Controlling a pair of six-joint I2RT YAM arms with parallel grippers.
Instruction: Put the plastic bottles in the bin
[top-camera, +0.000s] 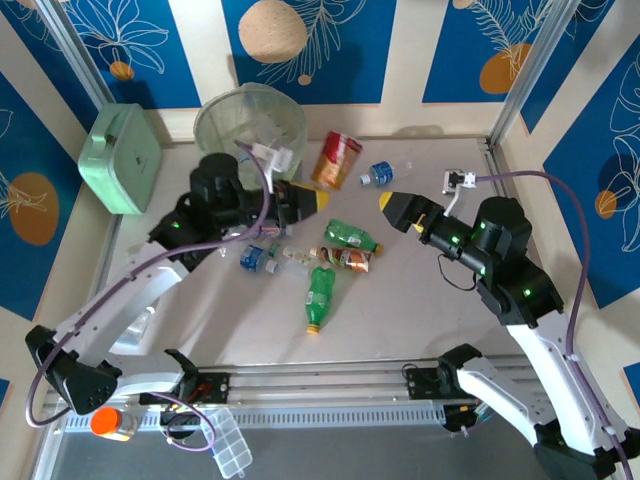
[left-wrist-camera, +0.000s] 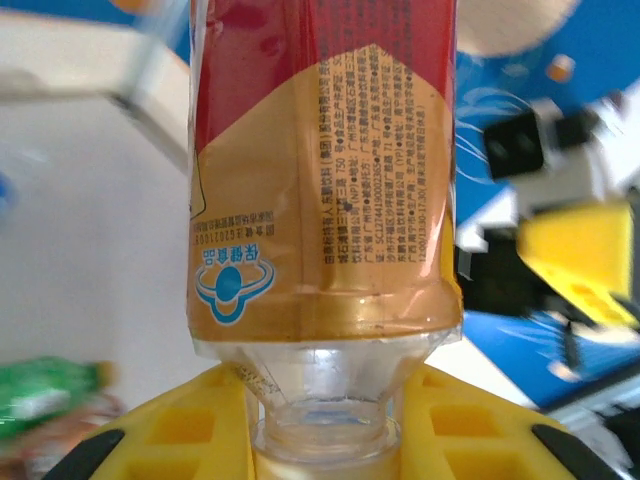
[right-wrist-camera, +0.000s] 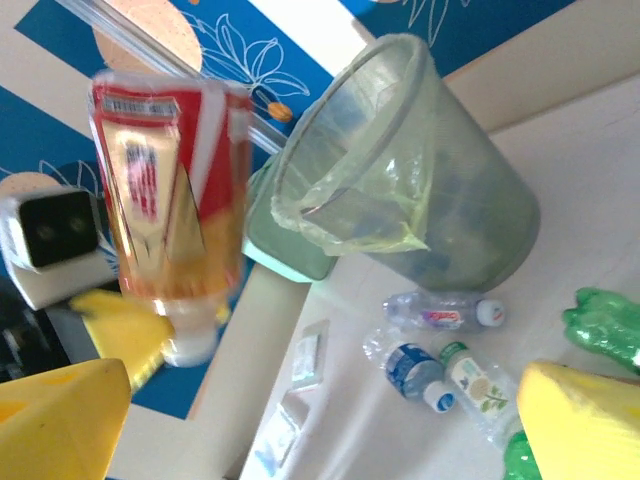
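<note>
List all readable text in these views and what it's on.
"保健食品", blue, upside down, on the label of the red-and-gold bottle in the left hand.
Black fine print on that label: too small to read.
Labels on the pink-label bottle and the blue-label bottle near the bin: blurred, unreadable.

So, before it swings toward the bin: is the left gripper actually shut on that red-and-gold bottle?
Shut: the left gripper pinches the red-and-gold bottle by its clear neck, with a yellow finger on each side.
</note>
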